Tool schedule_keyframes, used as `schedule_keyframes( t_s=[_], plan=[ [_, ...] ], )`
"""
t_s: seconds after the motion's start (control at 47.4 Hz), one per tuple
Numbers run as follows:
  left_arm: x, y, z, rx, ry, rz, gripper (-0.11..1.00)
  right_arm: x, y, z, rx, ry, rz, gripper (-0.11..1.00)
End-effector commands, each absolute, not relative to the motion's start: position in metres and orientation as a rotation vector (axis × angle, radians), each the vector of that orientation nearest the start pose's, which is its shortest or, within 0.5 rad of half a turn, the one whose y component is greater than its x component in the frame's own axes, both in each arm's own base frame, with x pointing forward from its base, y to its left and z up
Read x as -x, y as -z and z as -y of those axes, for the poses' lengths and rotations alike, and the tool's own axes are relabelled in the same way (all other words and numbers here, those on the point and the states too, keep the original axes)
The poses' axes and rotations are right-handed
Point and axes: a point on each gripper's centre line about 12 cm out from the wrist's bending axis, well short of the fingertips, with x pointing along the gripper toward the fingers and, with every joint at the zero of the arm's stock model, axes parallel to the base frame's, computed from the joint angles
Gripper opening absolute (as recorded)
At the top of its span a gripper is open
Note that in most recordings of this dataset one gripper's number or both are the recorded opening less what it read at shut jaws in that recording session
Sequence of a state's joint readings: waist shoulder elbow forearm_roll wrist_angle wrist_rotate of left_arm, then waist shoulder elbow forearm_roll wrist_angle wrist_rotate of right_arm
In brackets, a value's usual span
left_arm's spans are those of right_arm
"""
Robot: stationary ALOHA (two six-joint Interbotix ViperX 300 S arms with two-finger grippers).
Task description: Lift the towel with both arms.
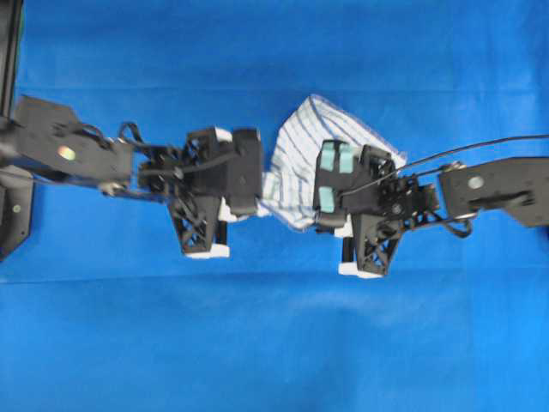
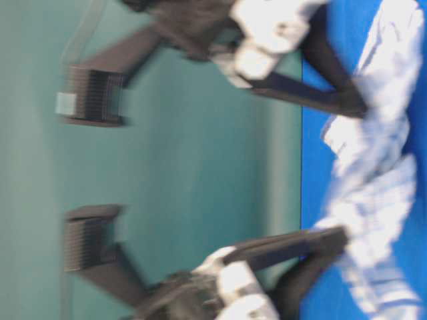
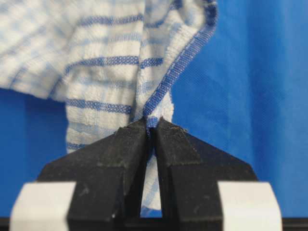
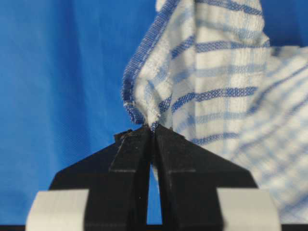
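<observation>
Towel, small white cloth w/ thin blue stripes (image 1: pixel 296 159), is hanging between both grippers over blue table cover (image 1: pixel 274 343). I am seeing left gripper (image 3: pixel 151 126) and right gripper (image 4: pixel 151 130) clamping its edges; grasp done, lifting is underway.

Table covered by plain blue cloth (image 1: pixel 274 343), striped towel (image 1: pixel 296 159) bunched above it

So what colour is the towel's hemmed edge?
Blue, bordering the white towel with its blue check stripes; the hem shows best in the left wrist view.
</observation>
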State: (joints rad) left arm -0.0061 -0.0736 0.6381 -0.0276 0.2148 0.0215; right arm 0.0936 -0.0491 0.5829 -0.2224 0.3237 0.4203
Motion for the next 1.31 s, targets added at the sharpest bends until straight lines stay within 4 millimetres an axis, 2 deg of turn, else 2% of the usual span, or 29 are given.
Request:
schedule_keyframes(
  t_s=[0.0, 0.084, 0.232, 0.359, 0.549, 0.654, 0.907, 1.013, 1.287],
  plan=[
    [-0.372, -0.229, -0.002, 0.009, -0.003, -0.719, 0.03, -0.380, -0.238, -0.025, -0.132, 0.074, -0.766, 0.04],
    [-0.367, -0.257, -0.005, 0.012, -0.008, -0.704, 0.03, -0.376, -0.267, -0.022, -0.130, 0.093, -0.749, 0.04],
    [-0.355, -0.321, -0.005, 0.010, -0.006, -0.647, 0.03, -0.369, -0.319, -0.017, -0.113, 0.121, -0.709, 0.04],
    [-0.345, -0.366, -0.005, 0.004, -0.006, -0.592, 0.03, -0.364, -0.362, -0.012, -0.092, 0.151, -0.663, 0.04],
    [-0.332, -0.421, -0.004, 0.004, -0.003, -0.532, 0.03, -0.356, -0.417, -0.006, -0.080, 0.182, -0.603, 0.04],
    [-0.329, -0.438, -0.003, 0.005, 0.002, -0.537, 0.03, -0.353, -0.442, -0.008, -0.069, 0.177, -0.573, 0.04],
    [-0.324, -0.474, 0.000, -0.002, 0.008, -0.500, 0.03, -0.346, -0.476, -0.012, -0.065, 0.167, -0.529, 0.04],
    [-0.322, -0.480, -0.001, -0.011, 0.007, -0.483, 0.03, -0.346, -0.476, -0.011, -0.066, 0.170, -0.536, 0.04],
    [-0.322, -0.479, -0.001, -0.018, 0.007, -0.485, 0.03, -0.346, -0.475, -0.011, -0.058, 0.170, -0.543, 0.04]
  ],
)
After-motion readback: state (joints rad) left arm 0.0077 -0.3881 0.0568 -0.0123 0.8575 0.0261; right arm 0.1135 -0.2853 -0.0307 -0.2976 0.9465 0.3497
